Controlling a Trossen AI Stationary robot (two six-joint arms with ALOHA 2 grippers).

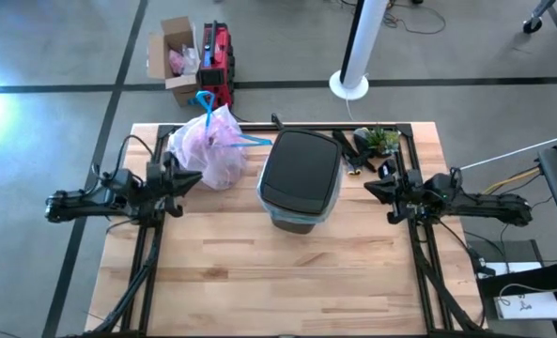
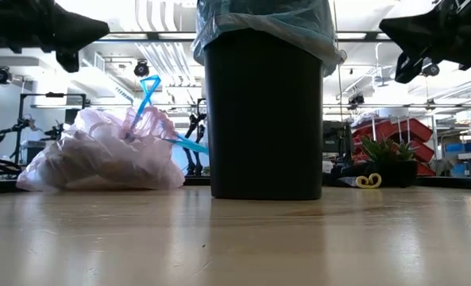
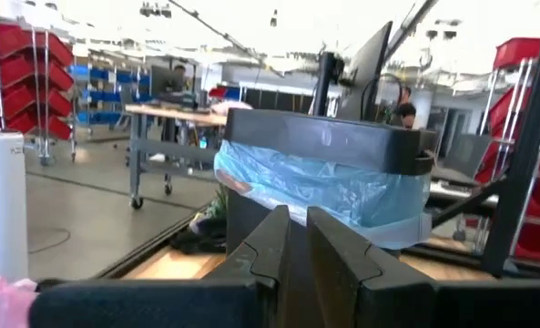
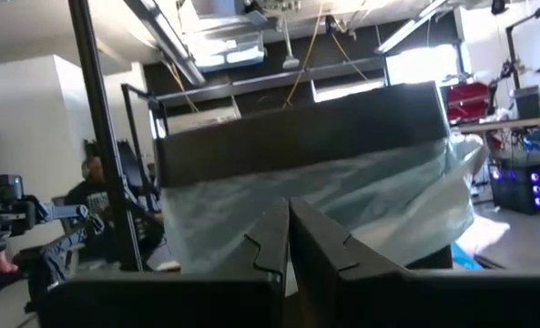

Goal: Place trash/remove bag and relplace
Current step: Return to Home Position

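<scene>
The left gripper (image 1: 195, 178) hovers over the left side of the worktop (image 1: 287, 272), its jaws closed to a narrow slit on nothing. Just beside it the filled pink bag (image 1: 212, 145) slumps on the worktop. It looks light, thin and slippery, apt to tear or slide if pinched at the belly, so the blue drawstring (image 2: 148, 87) loop standing at its gathered neck seems the safest hold. To its right the black trash bin (image 1: 301, 178) stands lidded, a light blue liner (image 2: 259, 24) cuffed over its rim. The right gripper (image 1: 370, 188) hovers beyond, jaws shut, empty.
</scene>
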